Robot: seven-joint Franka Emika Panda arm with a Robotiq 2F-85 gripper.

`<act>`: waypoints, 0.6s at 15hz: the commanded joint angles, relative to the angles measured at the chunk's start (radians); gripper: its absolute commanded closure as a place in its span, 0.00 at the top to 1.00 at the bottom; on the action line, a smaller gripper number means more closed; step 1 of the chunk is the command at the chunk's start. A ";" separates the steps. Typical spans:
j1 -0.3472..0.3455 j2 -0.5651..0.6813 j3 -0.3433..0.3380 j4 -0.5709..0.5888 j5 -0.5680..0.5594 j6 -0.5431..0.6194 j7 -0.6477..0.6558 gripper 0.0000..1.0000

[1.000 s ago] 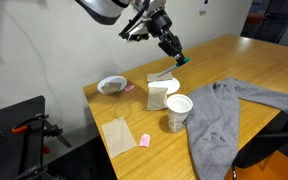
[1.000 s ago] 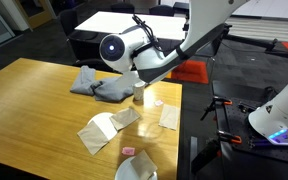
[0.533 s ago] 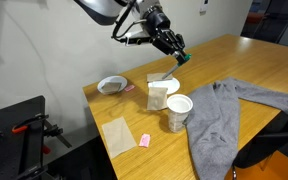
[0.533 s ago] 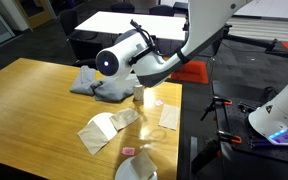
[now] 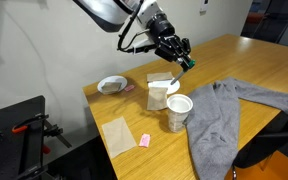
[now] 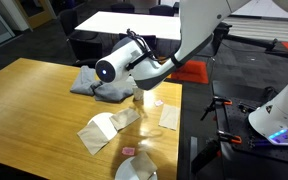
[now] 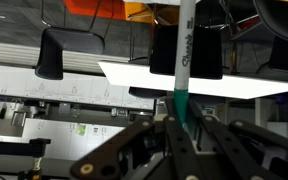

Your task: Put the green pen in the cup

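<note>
Gripper [image 5: 184,59] is clamped on the pen [image 7: 181,70], which sticks straight out from between the fingertips [image 7: 162,138] in the wrist view. It's held in the air, higher than the cup [image 5: 178,110].

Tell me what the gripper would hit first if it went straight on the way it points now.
Probably a dark chair or the white table beyond the wooden one, not the cup: the gripper, holding the green pen, slants down past it. Depth is unclear.

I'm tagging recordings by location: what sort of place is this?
Probably an office or lab: a large wooden table as the workspace, and behind it a white meeting table with dark chairs.
</note>
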State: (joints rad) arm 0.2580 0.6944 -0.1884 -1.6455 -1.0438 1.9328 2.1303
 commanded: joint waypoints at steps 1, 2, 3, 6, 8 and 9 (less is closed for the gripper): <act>-0.022 0.040 0.032 0.065 -0.040 -0.093 0.064 0.04; -0.025 0.049 0.036 0.076 -0.045 -0.112 0.068 0.04; -0.028 0.060 0.040 0.090 -0.048 -0.131 0.071 0.04; -0.032 0.093 0.048 0.126 -0.068 -0.183 0.072 0.04; -0.031 0.120 0.047 0.149 -0.084 -0.213 0.078 0.04; -0.032 0.133 0.048 0.160 -0.091 -0.224 0.083 0.04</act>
State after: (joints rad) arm 0.2413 0.7789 -0.1634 -1.5452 -1.1003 1.7711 2.1775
